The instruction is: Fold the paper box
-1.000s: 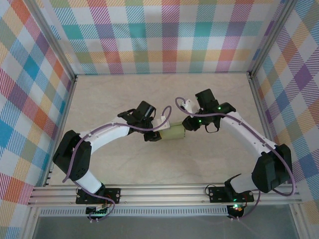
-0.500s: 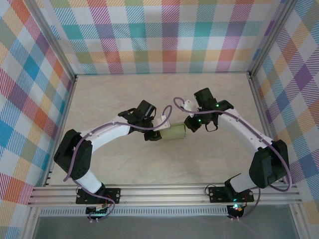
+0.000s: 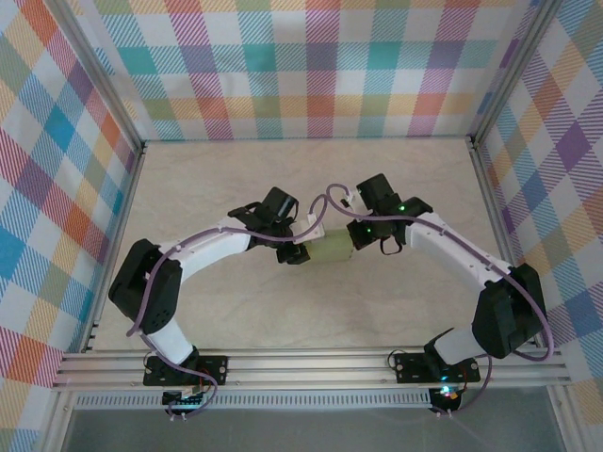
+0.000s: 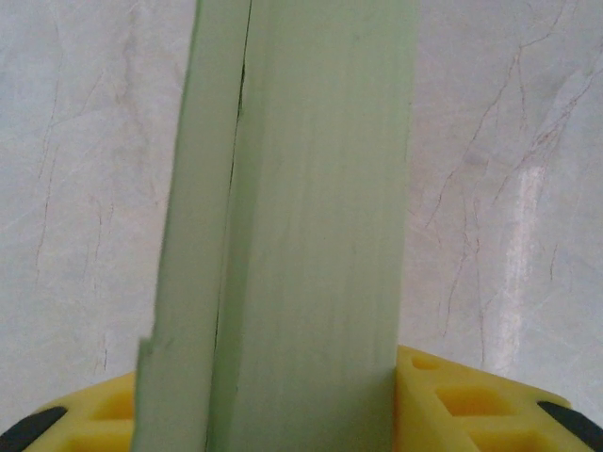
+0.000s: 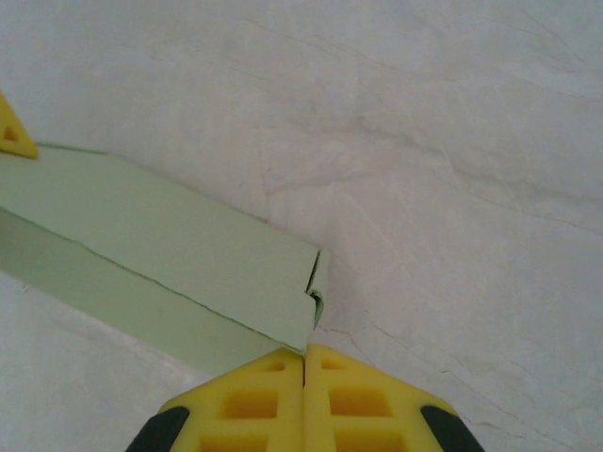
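The paper box (image 3: pixel 332 252) is a pale sage-green flat rectangular box held above the middle of the table. My left gripper (image 3: pixel 300 252) holds its left end. In the left wrist view the box (image 4: pixel 320 217) runs up from between the yellow fingers (image 4: pixel 471 400), and a seam shows along its left side. My right gripper (image 3: pixel 359 235) is at the box's right end. In the right wrist view its jaws (image 5: pixel 303 353) are shut, with nothing between them. Their tips touch the corner of the box (image 5: pixel 160 245), where an end flap stands slightly ajar.
The pale marbled tabletop (image 3: pixel 405 179) is ringed by an aluminium frame and checked cloth walls (image 3: pixel 311 66). A yellow fingertip of the left gripper (image 5: pixel 11 132) shows at the box's far end in the right wrist view. Both arms arch in from the near rail (image 3: pixel 311 363).
My right gripper has shut and moved left to the box's right end. The left arm and the box have shifted slightly to the right.
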Robot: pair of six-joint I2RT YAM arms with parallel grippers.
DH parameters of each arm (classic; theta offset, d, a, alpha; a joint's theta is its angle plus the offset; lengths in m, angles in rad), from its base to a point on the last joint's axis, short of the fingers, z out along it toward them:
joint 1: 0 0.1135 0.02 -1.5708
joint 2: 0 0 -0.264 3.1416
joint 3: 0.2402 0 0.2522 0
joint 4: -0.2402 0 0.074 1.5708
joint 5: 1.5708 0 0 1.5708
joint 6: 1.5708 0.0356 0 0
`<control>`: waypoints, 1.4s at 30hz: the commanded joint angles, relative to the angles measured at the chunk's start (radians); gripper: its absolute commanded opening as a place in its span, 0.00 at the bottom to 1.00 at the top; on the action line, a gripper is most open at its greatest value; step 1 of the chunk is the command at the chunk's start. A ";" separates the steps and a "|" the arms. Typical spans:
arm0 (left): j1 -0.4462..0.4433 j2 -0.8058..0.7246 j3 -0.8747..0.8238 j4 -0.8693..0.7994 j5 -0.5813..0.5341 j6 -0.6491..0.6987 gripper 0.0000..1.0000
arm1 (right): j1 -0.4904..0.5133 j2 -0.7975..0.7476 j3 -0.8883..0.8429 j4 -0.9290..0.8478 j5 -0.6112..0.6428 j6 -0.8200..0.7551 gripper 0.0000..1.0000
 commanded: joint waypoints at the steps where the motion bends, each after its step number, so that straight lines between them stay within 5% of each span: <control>1: 0.003 0.039 0.012 -0.035 0.001 -0.019 0.45 | 0.024 -0.029 -0.024 0.026 0.072 0.158 0.00; 12: 0.005 0.051 0.006 -0.035 0.005 -0.027 0.43 | 0.027 -0.029 -0.043 0.019 0.113 0.411 0.00; 21: 0.004 0.045 0.003 -0.017 0.002 -0.039 0.49 | 0.040 -0.046 -0.098 0.091 0.144 0.420 0.00; 42: 0.005 -0.158 -0.114 0.176 -0.051 -0.163 1.00 | 0.060 -0.034 -0.123 0.146 0.150 0.389 0.00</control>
